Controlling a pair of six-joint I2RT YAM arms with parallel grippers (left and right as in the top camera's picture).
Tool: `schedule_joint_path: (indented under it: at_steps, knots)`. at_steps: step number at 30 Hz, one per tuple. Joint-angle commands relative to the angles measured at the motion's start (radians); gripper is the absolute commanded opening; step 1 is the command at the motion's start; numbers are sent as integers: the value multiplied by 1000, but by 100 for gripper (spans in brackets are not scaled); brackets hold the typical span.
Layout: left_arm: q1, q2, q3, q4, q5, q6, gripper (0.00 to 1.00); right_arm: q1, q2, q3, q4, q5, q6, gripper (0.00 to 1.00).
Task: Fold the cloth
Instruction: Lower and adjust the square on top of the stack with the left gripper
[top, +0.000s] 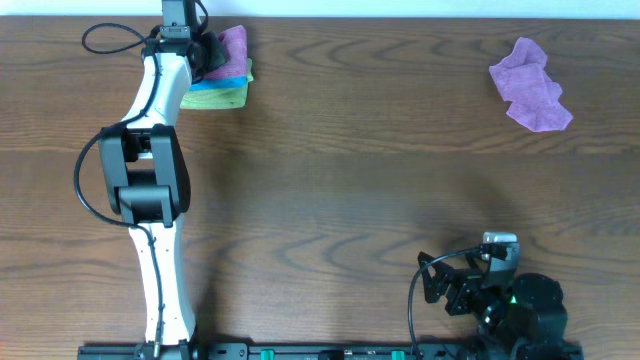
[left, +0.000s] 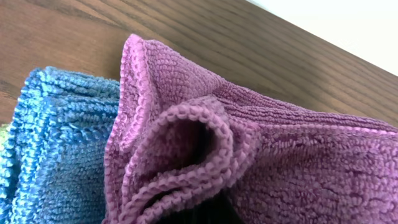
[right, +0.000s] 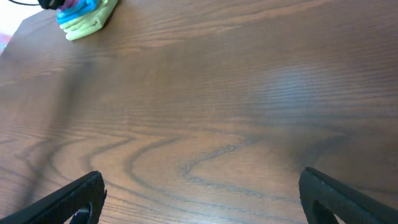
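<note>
Far-left corner: my left gripper is right at the purple cloth, which sits on top of a blue folded cloth and a yellow-green folded cloth. Honestly can't tell if those jaws are pinching it. Near edge, right of centre: right gripper, jaws spread wide, holding nothing. Far-right corner: second purple cloth, crumpled.

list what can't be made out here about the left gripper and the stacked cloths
- Left gripper, pinching the purple cloth or not: in the overhead view the wrist covers its fingers; in the left wrist view the cloth fills the frame.
- Yellow-green cloth: mostly hidden under the blue cloth in the overhead view.
- Cloth's overall fold: only a bunched corner shows.
</note>
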Motion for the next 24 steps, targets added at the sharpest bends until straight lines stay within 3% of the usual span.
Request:
schedule_joint_path:
  at_steps: [1, 5, 12, 15, 24]
  knots:
    - [4, 40, -1, -26, -25, 1, 6, -9, -7, -3, -1, 6, 7, 99]
    - [3, 8, 0, -28, -25, 57, 6, -9, -7, -3, -1, 6, 7, 99]
    - [5, -101, 0, -39, -33, 132, 64, -9, -7, -3, -1, 6, 7, 99]
    - [5, -154, 0, -47, -60, 133, 96, -9, -7, -3, -1, 6, 7, 99]
    - [4, -315, 0, -132, -78, 213, 96, -9, -7, -3, -1, 6, 7, 99]
